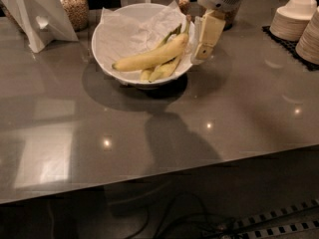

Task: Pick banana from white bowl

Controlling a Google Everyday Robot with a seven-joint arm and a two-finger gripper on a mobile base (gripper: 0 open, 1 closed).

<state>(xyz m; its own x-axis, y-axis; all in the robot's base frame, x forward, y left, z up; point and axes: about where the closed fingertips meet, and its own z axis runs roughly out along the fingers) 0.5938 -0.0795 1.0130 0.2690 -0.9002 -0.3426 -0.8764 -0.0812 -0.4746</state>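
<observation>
The white bowl [101, 54], wide and lined with crumpled white paper, stands at the back middle of the grey table. The banana [152, 58], long, plump and yellow, lies across the bowl with its greenish stem pointing up right. Thinner greenish-yellow bananas [163, 70] lie under and beside it. My gripper [203, 51] hangs down from the white arm head at the bowl's right rim, just right of the banana's stem end and well above the table. It holds nothing that I can see.
Stacks of small white dishes [295, 18] stand on a dark mat at the far right. A jar of grains [74, 6] and a white folded stand [36, 18] are at the back left. The table's front edge [164, 171] runs across below, with cables on the floor.
</observation>
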